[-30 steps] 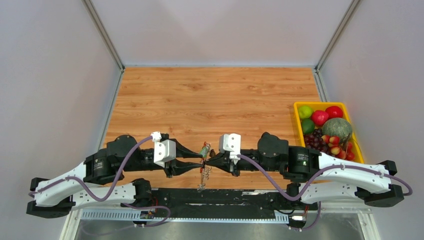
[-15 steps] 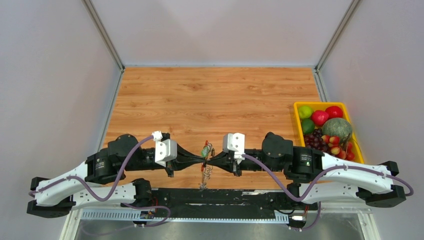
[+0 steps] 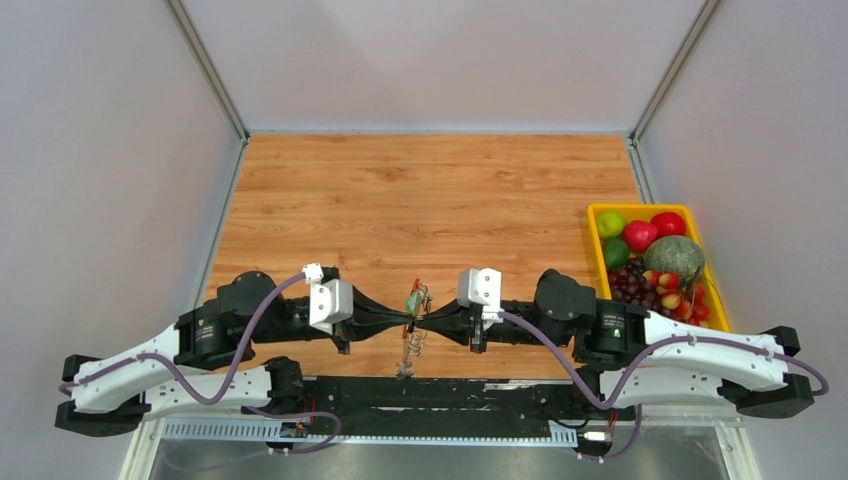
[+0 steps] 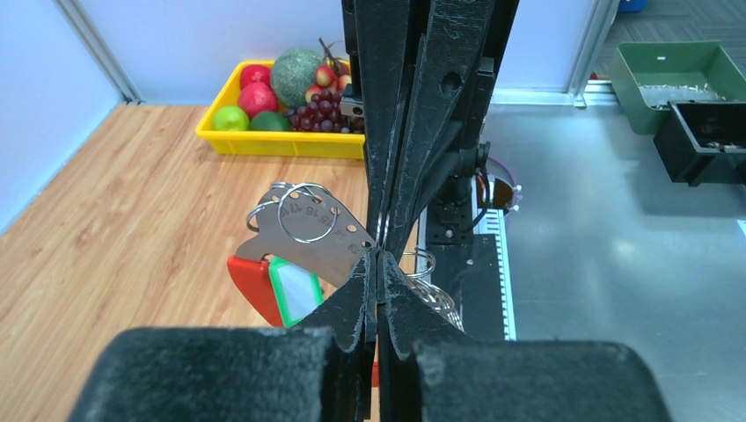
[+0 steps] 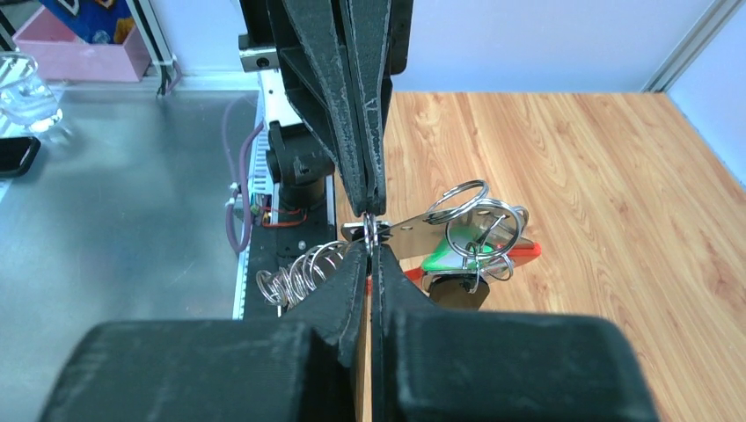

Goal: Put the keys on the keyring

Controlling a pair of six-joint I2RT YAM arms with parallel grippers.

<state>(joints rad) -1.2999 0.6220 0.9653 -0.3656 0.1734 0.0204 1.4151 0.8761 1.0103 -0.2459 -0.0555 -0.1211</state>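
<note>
Top external: left gripper [image 3: 404, 322] and right gripper [image 3: 424, 320] meet tip to tip above the near edge of the table [image 3: 400, 200]. Both clenched: left pinches a stamped silver plate [image 4: 321, 237], possibly a key; right nips the keyring [image 4: 290, 290], hanging between them.

Wood tabletop [image 3: 430, 190], pale grey walls [image 3: 430, 60], steel surround [image 4: 616, 264].

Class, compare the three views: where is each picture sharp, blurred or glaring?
Top external view: even, soft light, sharp, though the keyring looks tiny. Left wrist view: the left fingers blur near the lens; the metal tag is crisp. Right wrist view: the right fingers blur too, and the coiled chain glints.
</note>
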